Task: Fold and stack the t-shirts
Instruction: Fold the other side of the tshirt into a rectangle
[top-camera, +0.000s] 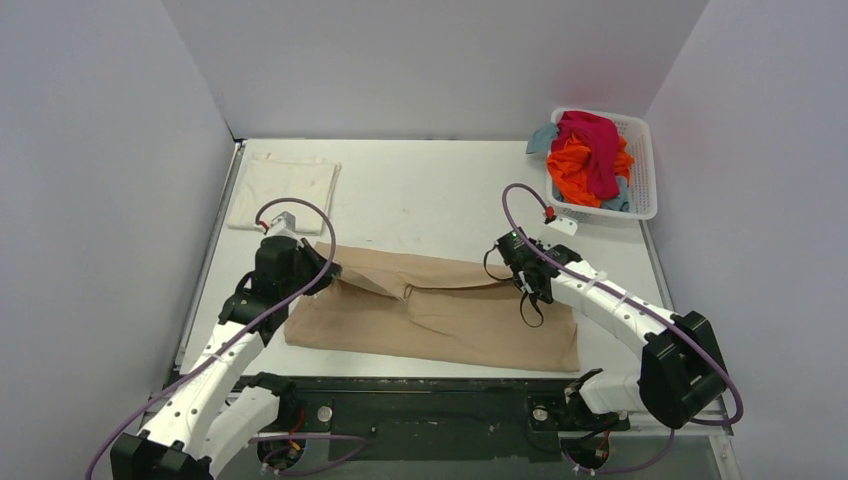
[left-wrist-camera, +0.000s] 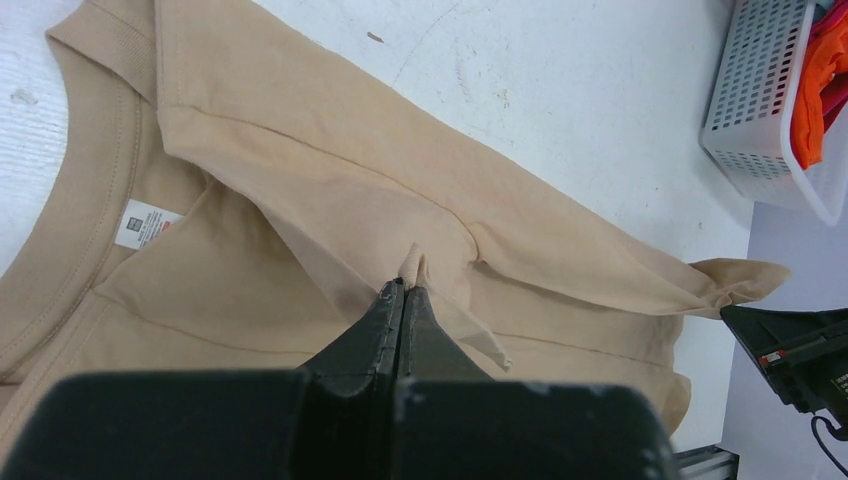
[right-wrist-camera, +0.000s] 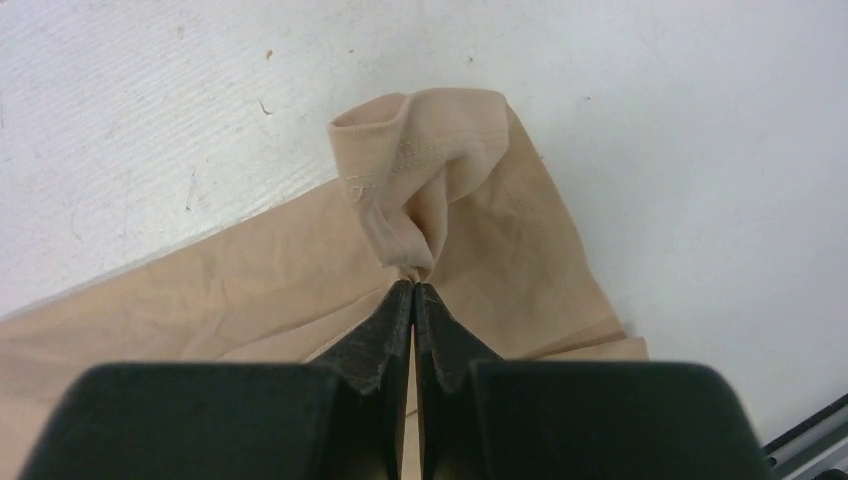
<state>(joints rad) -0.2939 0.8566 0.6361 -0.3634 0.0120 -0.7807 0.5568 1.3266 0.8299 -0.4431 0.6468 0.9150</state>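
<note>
The left arm (top-camera: 215, 360) and right arm (top-camera: 610, 305) reached low over the desk (top-camera: 430, 190), left pincer (left-wrist-camera: 403, 290) and right pincer (right-wrist-camera: 413, 288) each clenched on a pinch of the tan t-shirt (top-camera: 450, 320) spread between them. A folded cream t-shirt (top-camera: 285, 185) lay beyond the left pincer, a basket (top-camera: 645, 165) of bright t-shirts (top-camera: 590, 150) beyond the right.

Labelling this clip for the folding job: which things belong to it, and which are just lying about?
Job: tan t-shirt, pinched by left end effector and right end effector; folded cream-white t-shirt; magenta t-shirt; orange t-shirt; teal t-shirt.
Just there: white mesh basket holding those last three; table.
</note>
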